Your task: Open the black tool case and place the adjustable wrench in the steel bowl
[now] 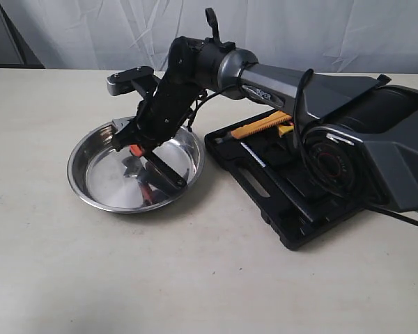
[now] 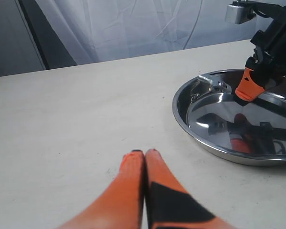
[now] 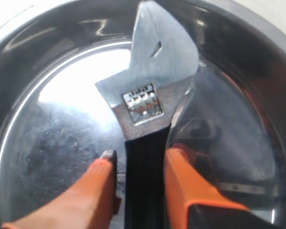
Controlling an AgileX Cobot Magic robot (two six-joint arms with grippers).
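Left gripper (image 2: 144,155): jaws pressed together, empty, over the table (image 2: 62,143). One steel bowl (image 1: 76,177) beyond it, with one adjustable wrench (image 3: 148,95) inside, head against the bowl wall. Right gripper (image 3: 140,164) straddles its black handle; can't tell if clamped. One black tool case (image 1: 292,216), open, just beside the bowl.
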